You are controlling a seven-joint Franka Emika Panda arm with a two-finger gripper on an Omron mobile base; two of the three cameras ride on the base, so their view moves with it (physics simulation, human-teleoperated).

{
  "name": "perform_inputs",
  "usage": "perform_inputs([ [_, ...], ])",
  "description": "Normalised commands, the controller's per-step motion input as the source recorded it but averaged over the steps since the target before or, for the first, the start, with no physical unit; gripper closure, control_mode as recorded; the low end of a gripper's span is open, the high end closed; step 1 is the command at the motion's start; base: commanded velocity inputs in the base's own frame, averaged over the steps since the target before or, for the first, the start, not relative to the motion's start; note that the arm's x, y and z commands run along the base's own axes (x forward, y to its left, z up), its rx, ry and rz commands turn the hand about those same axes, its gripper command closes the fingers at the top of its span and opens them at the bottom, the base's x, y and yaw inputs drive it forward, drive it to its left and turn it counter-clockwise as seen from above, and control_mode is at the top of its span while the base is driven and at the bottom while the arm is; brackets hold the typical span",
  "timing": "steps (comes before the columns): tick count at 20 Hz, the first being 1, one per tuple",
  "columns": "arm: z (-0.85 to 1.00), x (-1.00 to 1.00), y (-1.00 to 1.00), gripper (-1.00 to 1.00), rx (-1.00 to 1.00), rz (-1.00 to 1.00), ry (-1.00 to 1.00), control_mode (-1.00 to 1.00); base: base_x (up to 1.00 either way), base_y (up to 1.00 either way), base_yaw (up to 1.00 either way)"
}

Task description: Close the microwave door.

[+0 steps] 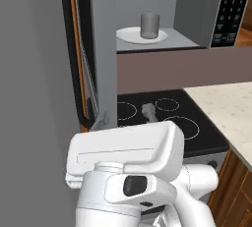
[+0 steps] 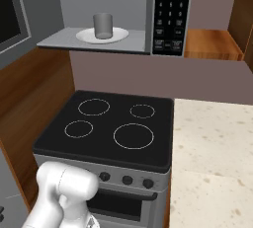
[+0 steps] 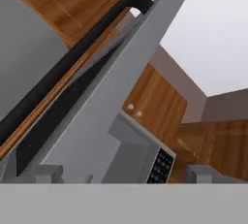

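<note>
Gripper (image 3: 121, 174), fingers spread wide and empty, nears the open grey-framed, dark-glass microwave door (image 3: 104, 106), apparently poised to push it shut.

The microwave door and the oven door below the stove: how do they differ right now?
The microwave door is swung wide open, leaving the cavity with its plate and grey cup exposed; the oven door is shut. The microwave door carries a long black bar handle; the oven door sits under a row of round black knobs. The microwave door hangs high, the oven door low. Both are grey.
</note>
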Motion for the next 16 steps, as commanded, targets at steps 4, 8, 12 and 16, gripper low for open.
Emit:
perform_inputs([
  [4, 0.13, -0.04, 1.0, -1.0, -0.23, -0.16, -0.26, -1.0, 0.0, 0.0, 0.0],
  [8, -0.27, 0.61, 0.54, -1.0, -0.17, -0.26, -0.05, -1.0, 0.0, 0.0, 0.0],
  [12, -0.58, 0.94, 0.1, -1.0, -0.04, -0.16, 0.0, -1.0, 0.0, 0.0, 0.0],
  [16, -0.32, 0.83, 0.0, -1.0, 0.02, 0.0, 0.17, -1.0, 0.0, 0.0, 0.0],
])
